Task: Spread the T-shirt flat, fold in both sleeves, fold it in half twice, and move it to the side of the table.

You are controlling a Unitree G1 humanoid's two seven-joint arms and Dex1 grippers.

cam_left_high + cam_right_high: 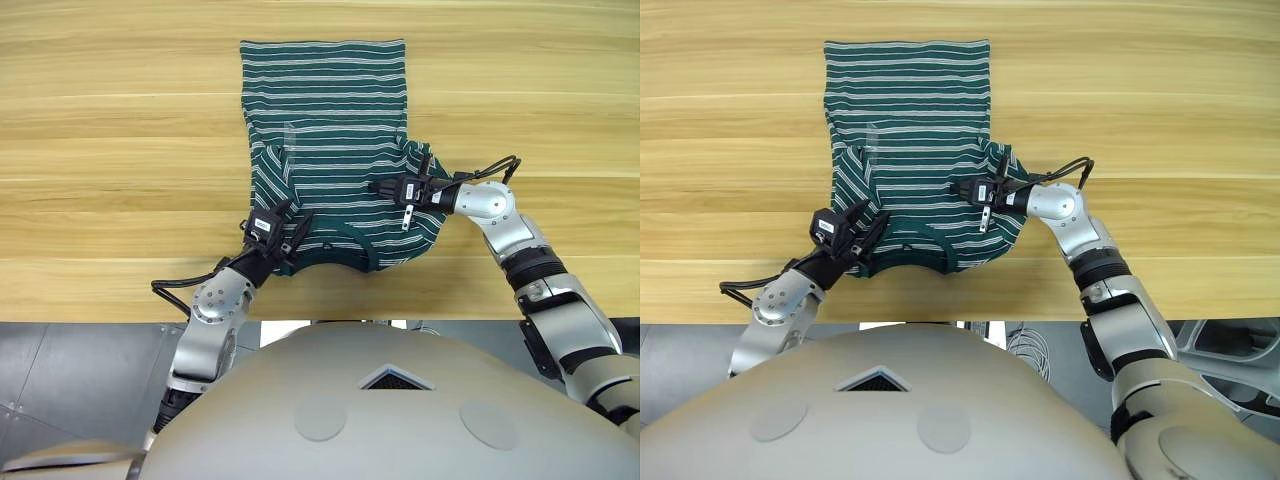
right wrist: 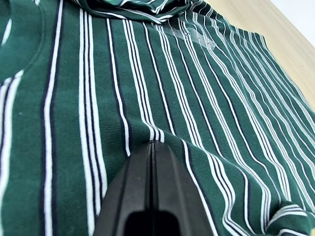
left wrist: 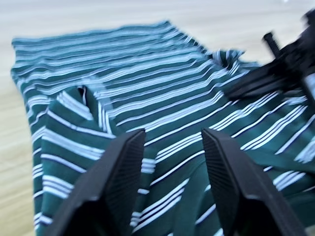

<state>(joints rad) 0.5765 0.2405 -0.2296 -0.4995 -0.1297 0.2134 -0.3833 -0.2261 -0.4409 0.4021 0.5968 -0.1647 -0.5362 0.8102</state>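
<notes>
A dark green T-shirt (image 1: pixel 325 110) with white stripes lies on the wooden table (image 1: pixel 120 120), its collar (image 1: pixel 340 238) at the near edge and its hem at the far end. The left sleeve looks folded inward, the right side bunched (image 1: pixel 420 160). My left gripper (image 1: pixel 297 222) is open at the shirt's near left shoulder, its fingers (image 3: pixel 123 167) spread just above the cloth. My right gripper (image 1: pixel 376 186) reaches in from the right over the right side of the shirt. Its fingers (image 2: pixel 151 162) are pressed together, their tip on the striped fabric (image 2: pixel 197 73), with no cloth seen between them.
Bare wood extends to the left, to the right (image 1: pixel 560 110) and beyond the shirt. The table's front edge (image 1: pixel 100 320) runs close below the collar, with grey floor (image 1: pixel 60 380) beneath it.
</notes>
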